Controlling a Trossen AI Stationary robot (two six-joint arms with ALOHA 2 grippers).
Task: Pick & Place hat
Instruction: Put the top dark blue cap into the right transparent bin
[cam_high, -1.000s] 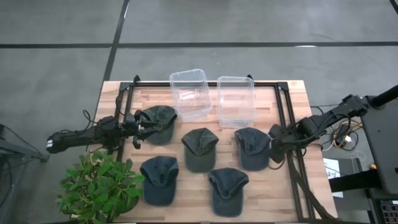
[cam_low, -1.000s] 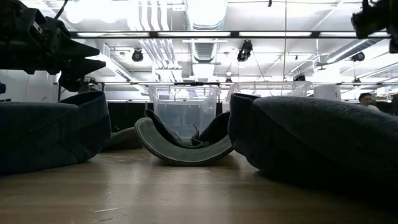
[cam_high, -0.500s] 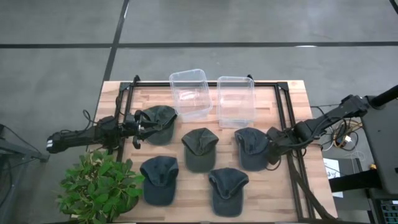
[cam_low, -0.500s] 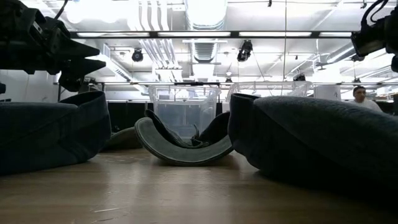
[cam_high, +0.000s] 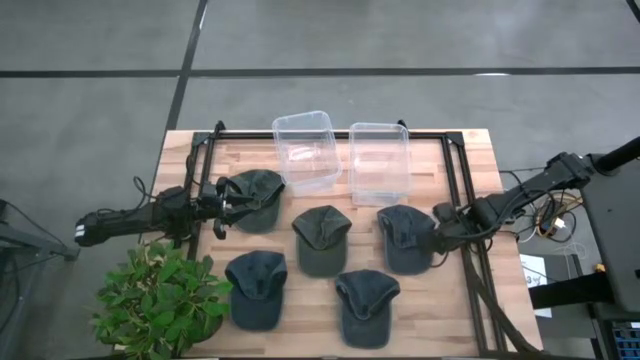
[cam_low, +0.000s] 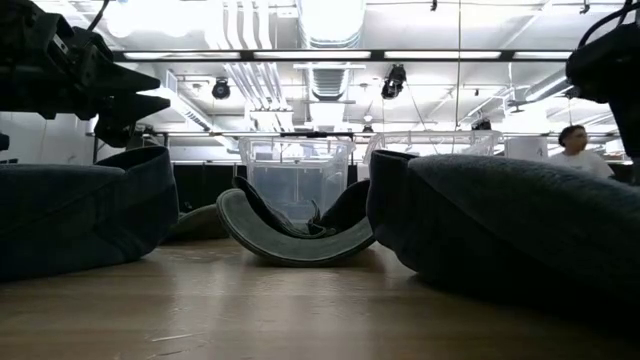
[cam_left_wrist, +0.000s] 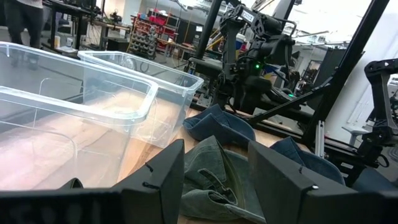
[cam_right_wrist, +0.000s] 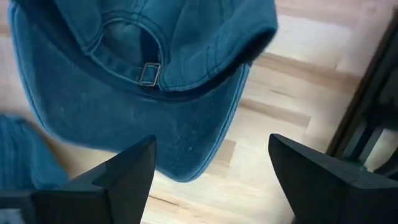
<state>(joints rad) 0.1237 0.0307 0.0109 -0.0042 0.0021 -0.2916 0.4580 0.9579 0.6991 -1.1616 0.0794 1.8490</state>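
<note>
Several dark blue-green caps lie on the wooden table. My left gripper (cam_high: 225, 205) is open at the left edge of the far-left cap (cam_high: 255, 198). In the left wrist view the middle cap's cloth (cam_left_wrist: 211, 177) shows between and beyond the open fingers (cam_left_wrist: 214, 180); I cannot tell whether they touch the far-left one. My right gripper (cam_high: 440, 236) is open, just right of the right-hand cap (cam_high: 405, 238). In its wrist view the fingers (cam_right_wrist: 211, 171) hang spread above the cap's brim (cam_right_wrist: 180, 140), with the back strap's buckle (cam_right_wrist: 148, 73) beyond.
Two clear plastic bins (cam_high: 307, 150) (cam_high: 378, 162) stand side by side at the table's far edge. Three more caps (cam_high: 321, 238) (cam_high: 256, 288) (cam_high: 367, 305) lie in the middle and near part. A potted plant (cam_high: 165, 300) sits at the near-left corner. A black frame rail (cam_high: 470, 250) runs behind my right gripper.
My right gripper has come lower and closer over the right-hand cap, showing larger at the low view's top right. The caps lie as before.
</note>
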